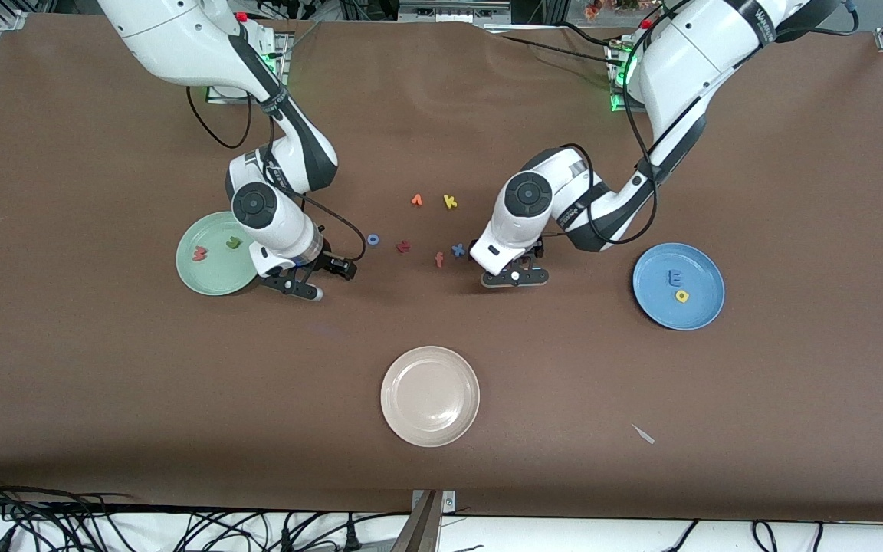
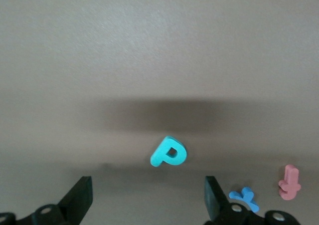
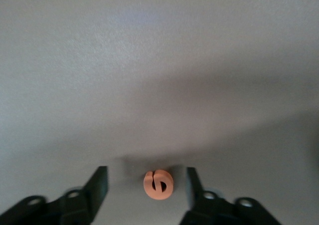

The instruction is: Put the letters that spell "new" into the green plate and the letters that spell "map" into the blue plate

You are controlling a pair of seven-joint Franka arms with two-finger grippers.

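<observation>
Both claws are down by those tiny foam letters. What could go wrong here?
The right gripper straddles the small orange "e", fingers not yet touching it; a slightly off squeeze could flick it away. The left gripper is open over the teal "p", with a blue x and a pink letter close by, so it might bump those.

A teal letter (image 2: 169,153) lies mid-frame between the left gripper's (image 2: 148,197) spread fingers, blue (image 2: 245,198) and pink (image 2: 289,182) letters lower right.
</observation>
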